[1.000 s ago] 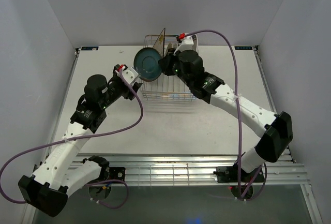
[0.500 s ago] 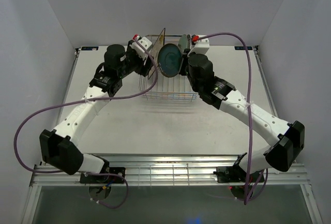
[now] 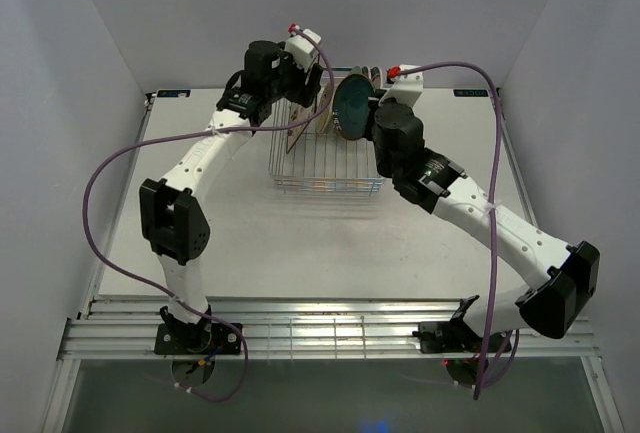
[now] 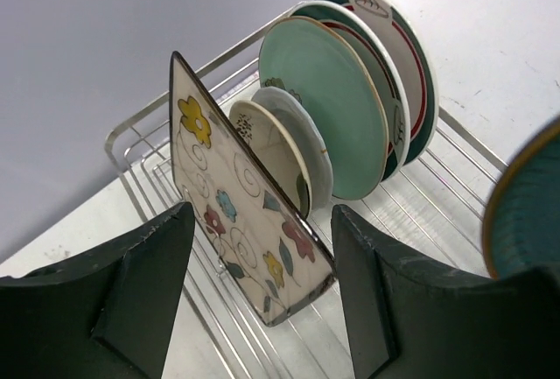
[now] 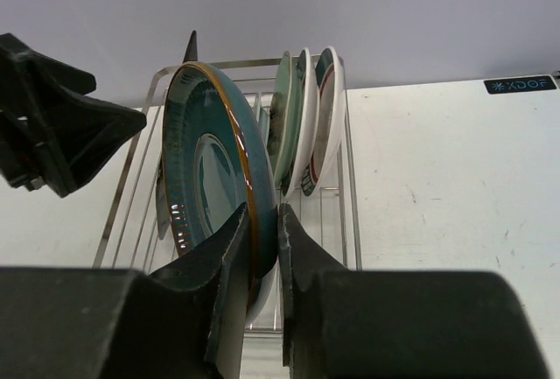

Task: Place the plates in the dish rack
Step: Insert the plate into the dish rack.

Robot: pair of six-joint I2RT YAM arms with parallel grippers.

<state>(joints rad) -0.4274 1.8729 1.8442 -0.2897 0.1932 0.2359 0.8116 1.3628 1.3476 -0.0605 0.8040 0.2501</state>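
Six plates point(image 4: 337, 112) on edge in the silver wire dish rack point(image 3: 325, 178) at the far edge of the white table point(image 3: 300, 243), grey wall point(image 3: 300, 13) behind, tabletop wide either side. My left gripper point(image 4: 261, 221): wide open, empty, by the square floral plate point(image 4: 236, 213); right gripper point(image 5: 261, 221) pinches the dark teal plate's point(image 5: 206, 178) rim over the rack.

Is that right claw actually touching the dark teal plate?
Touching. The right wrist view shows the right gripper pinching the dark teal plate at its rim, one finger pressed against each face.

White table point(image 3: 300, 243) here, and the wire dish rack point(image 3: 322, 171) sits straight on it, far side, about the middle. Small dark labels point(image 3: 473, 93) mark both far corners.
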